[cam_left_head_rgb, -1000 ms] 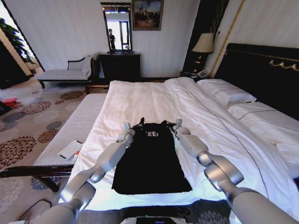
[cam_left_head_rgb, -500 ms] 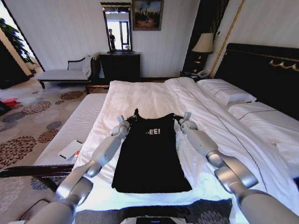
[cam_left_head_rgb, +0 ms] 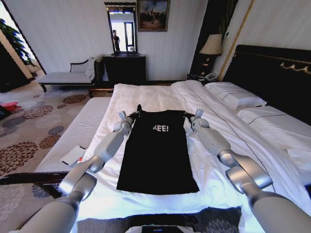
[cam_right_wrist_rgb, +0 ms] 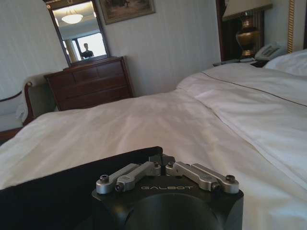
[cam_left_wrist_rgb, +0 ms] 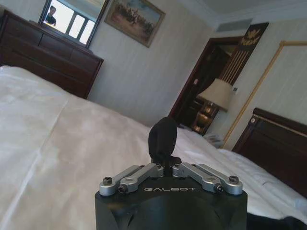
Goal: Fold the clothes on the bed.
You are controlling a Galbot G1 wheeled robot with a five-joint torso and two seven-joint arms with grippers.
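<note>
The clothes, one black T-shirt (cam_left_head_rgb: 155, 155) with white lettering (cam_left_head_rgb: 160, 128), lie lengthwise over the white bed (cam_left_head_rgb: 146, 97), the far end held up off it by my grippers. My left gripper (cam_left_head_rgb: 122, 116) is shut on the shirt's far left corner. My right gripper (cam_left_head_rgb: 196, 115) is shut on the far right corner, and the far edge is stretched straight between them. A pinched tuft of black cloth (cam_left_wrist_rgb: 163, 136) sticks up from the left gripper (cam_left_wrist_rgb: 165, 165) in the left wrist view. The shirt's edge (cam_right_wrist_rgb: 72, 187) runs into the shut right gripper (cam_right_wrist_rgb: 160, 160) in the right wrist view.
A dark headboard (cam_left_head_rgb: 272, 73) and pillows (cam_left_head_rgb: 238, 97) are on the right. A pale striped bench (cam_left_head_rgb: 82, 126) along the bed's left side carries a notepad (cam_left_head_rgb: 73, 155). A dark dresser with mirror (cam_left_head_rgb: 124, 68), a chaise (cam_left_head_rgb: 68, 75) and a lamp (cam_left_head_rgb: 211, 46) stand along the far wall.
Both grippers have moved farther up the bed and slightly apart, drawing the shirt's top edge with them. The shirt now looks longer, its far end lifted off the bed, with more lettering showing.
</note>
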